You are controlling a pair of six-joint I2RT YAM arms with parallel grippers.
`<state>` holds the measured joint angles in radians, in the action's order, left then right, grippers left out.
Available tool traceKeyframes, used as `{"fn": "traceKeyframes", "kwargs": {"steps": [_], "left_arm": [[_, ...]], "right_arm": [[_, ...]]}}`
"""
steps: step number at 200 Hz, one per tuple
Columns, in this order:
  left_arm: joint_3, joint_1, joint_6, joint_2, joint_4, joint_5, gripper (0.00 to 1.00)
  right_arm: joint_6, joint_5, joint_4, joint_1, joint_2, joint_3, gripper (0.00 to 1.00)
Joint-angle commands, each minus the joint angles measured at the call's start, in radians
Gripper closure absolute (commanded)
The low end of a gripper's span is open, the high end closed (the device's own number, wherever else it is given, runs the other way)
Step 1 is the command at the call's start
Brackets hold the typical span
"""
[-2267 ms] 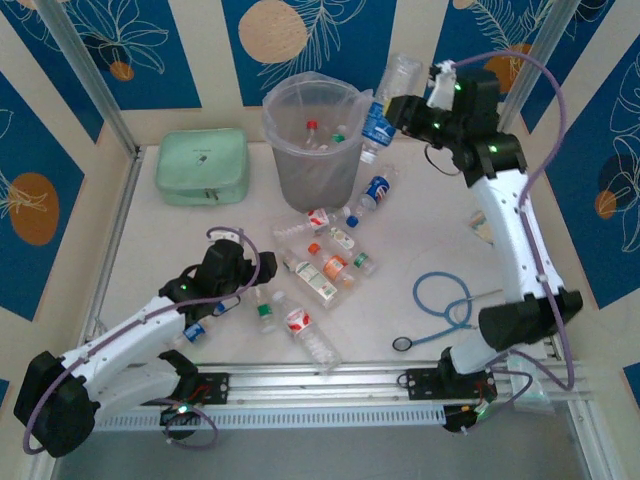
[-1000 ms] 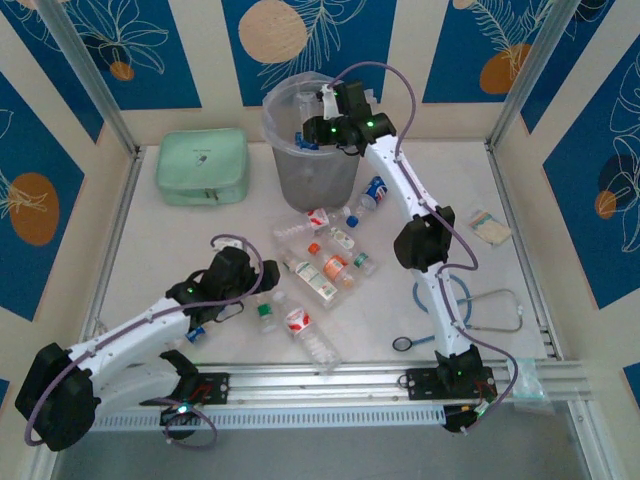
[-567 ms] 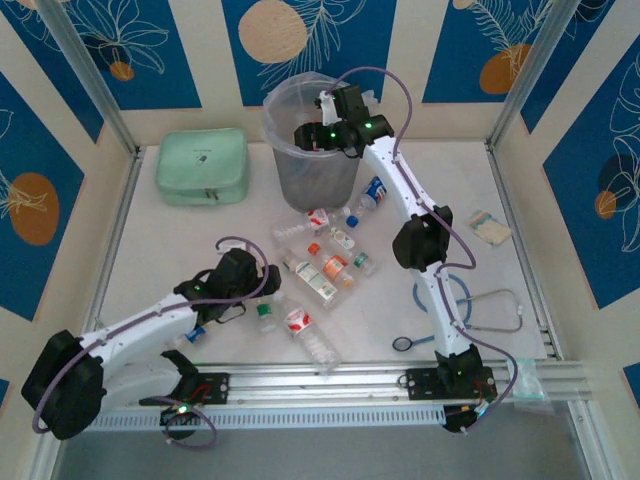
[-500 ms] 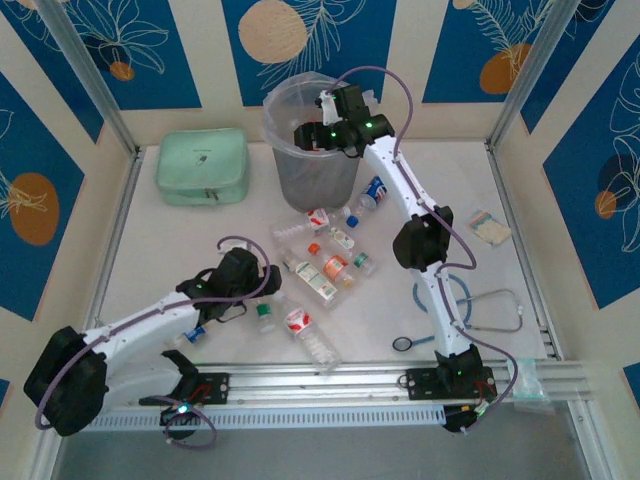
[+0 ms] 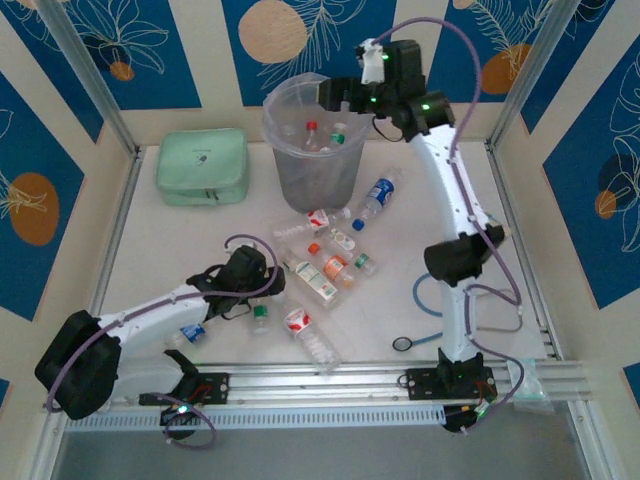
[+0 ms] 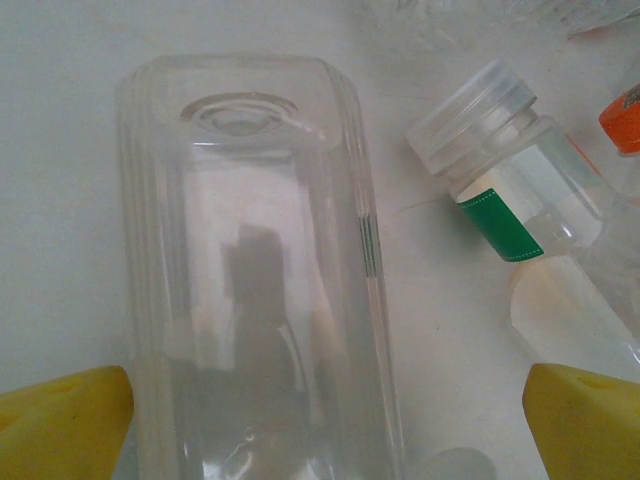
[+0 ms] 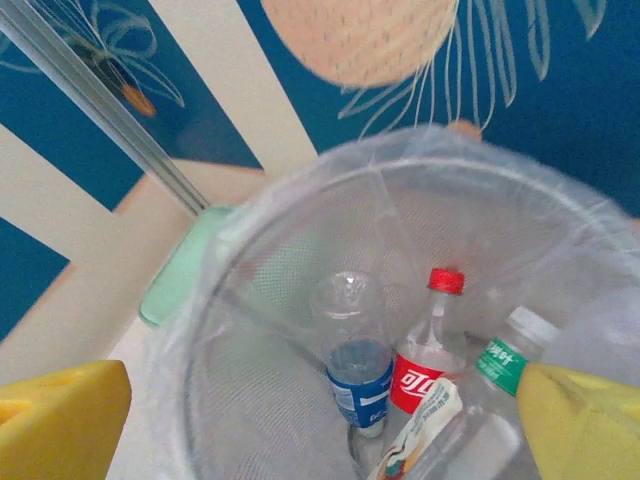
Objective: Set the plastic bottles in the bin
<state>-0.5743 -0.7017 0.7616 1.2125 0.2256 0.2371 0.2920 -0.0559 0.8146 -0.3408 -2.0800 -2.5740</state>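
Bench (image 6: 60, 150): clear bottle (image 6: 250, 250) light, slick, likely crushable; grip mid-body. Left claw (image 6: 325, 420) spread astride it; right claw (image 7: 320, 420) spread, empty, over bin (image 7: 240, 330).

My overhead camera looks down from behind the arm bases across the whole surface (image 5: 180, 240). The left wrist camera sits very close above a clear bottle (image 6: 250, 280). The right wrist camera peers down into the bin (image 7: 250, 300); I see that same bin (image 5: 300, 175) overhead too.

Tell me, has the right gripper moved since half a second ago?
Yes. The right gripper has pulled back toward the upper right of the top view, from over the middle of the bin to its far-right rim.
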Motion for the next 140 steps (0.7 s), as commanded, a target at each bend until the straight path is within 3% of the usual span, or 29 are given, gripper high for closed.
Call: {"fn": "traceKeyframes", "kwargs": {"steps": [1, 18, 45, 70, 114, 140], "left_arm": [[-0.029, -0.026, 0.005, 0.02, 0.033, -0.003, 0.01], [-0.027, -0.036, 0.014, 0.027, 0.043, 0.009, 0.03], [-0.032, -0.039, 0.015, 0.038, 0.061, 0.033, 0.15], [-0.043, -0.039, -0.002, 0.051, 0.082, 0.061, 0.22], [-0.054, -0.038, -0.044, 0.03, 0.096, 0.102, 0.4], [-0.088, -0.038, -0.077, 0.04, 0.128, 0.123, 0.49]], "right_arm": [[0.032, 0.003, -0.023, 0.042, 0.113, 0.152, 0.01], [0.067, -0.04, -0.102, 0.084, 0.232, 0.329, 0.01], [0.125, -0.114, -0.213, 0.145, 0.419, 0.608, 0.01], [0.153, -0.174, -0.225, 0.193, 0.592, 0.829, 0.01], [0.139, -0.103, -0.147, 0.228, 0.883, 1.162, 0.0], [0.263, -0.126, -0.169, 0.29, 1.022, 1.438, 0.02]]}}
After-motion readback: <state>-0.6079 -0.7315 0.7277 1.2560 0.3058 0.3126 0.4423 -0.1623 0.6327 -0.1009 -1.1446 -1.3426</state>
